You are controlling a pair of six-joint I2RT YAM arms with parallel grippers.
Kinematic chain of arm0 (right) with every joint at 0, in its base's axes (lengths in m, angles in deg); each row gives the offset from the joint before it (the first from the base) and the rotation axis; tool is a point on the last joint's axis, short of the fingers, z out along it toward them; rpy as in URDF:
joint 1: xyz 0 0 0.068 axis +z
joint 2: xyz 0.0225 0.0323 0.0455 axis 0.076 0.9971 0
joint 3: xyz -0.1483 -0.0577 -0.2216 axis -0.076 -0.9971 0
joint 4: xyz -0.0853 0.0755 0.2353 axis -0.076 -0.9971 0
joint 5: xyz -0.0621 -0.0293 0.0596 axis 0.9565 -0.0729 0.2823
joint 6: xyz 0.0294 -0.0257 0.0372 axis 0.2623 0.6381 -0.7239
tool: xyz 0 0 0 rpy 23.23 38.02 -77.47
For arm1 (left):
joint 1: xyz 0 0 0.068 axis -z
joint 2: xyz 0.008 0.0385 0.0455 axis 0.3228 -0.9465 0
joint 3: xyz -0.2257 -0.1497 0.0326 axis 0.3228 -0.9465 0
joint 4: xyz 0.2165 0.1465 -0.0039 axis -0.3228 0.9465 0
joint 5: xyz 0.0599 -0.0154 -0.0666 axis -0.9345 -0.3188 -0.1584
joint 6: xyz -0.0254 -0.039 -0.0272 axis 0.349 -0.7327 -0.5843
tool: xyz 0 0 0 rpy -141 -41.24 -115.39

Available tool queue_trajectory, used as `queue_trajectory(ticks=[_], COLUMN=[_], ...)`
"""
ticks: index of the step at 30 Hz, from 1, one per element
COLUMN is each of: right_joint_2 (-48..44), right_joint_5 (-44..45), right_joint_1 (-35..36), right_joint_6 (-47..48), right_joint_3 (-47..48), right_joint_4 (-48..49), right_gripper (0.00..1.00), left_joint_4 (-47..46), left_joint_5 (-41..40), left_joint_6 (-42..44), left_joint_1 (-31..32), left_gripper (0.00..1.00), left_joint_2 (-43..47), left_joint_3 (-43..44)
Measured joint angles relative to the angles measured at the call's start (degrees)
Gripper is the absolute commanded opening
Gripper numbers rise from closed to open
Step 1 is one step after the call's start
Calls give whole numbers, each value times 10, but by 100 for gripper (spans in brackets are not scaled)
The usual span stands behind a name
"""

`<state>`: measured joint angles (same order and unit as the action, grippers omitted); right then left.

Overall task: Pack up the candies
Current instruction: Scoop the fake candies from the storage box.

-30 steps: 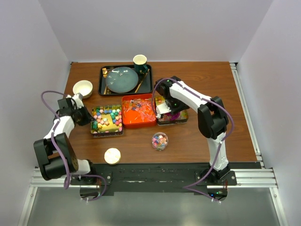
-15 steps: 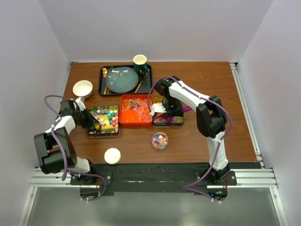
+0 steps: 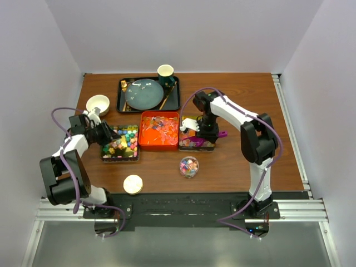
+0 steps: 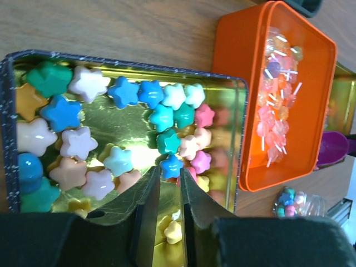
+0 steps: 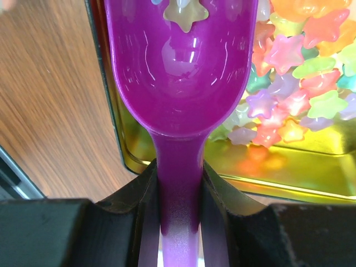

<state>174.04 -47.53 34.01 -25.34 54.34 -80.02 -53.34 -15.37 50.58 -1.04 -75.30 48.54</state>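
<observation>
Findings, overhead view taken as the clock face:

1. The left gripper (image 4: 169, 177) is being held low over the left tin (image 4: 111, 119), at 9 o'clock from the orange container (image 4: 247, 78). Its jaws are being kept only narrowly apart and nothing is being gripped. A blue star is lying just beyond the fingertips, and a yellow one is showing beneath the gap; contact with either cannot be told.
2. The right gripper (image 5: 178, 166) is being kept clamped on the handle of the purple scoop (image 5: 181, 83). The scoop bowl is being held over the near edge of the right tin (image 5: 289, 169), at 3 o'clock from the orange container. A few pale candies are being carried in the bowl.
3. The candies are being kept in four places: opaque star candies (image 4: 83, 111) in the left tin, wrapped candies (image 4: 272, 122) in the orange container, translucent star candies (image 5: 295, 89) in the right tin, and a mixed handful in the clear jar (image 3: 188, 166).
4. The clear jar is standing uncovered on the table (image 3: 233, 167) at 5 o'clock from the orange container, and the gold lid (image 3: 133, 184) is lying apart at 8 o'clock from the jar.
</observation>
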Motion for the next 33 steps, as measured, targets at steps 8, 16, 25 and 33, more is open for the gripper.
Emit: queue_trajectory(ticks=[8, 16, 25, 33], right_joint_2=[-27, -40, -103, -153], right_joint_5=[-66, -129, -174, -161], right_joint_1=[-32, -63, -82, -82], right_joint_6=[-2, -31, -110, -174], right_joint_3=[-49, -70, -163, -229], right_joint_4=[48, 75, 184, 267], right_gripper=[0, 0, 0, 0], left_joint_4=[5, 19, 40, 47], left_joint_5=[26, 37, 50, 52], left_joint_6=[6, 31, 59, 69], left_joint_1=[0, 0, 0, 0], left_gripper=[27, 28, 28, 28], left_joint_2=[-1, -14, -40, -54], left_joint_3=[40, 87, 130, 136])
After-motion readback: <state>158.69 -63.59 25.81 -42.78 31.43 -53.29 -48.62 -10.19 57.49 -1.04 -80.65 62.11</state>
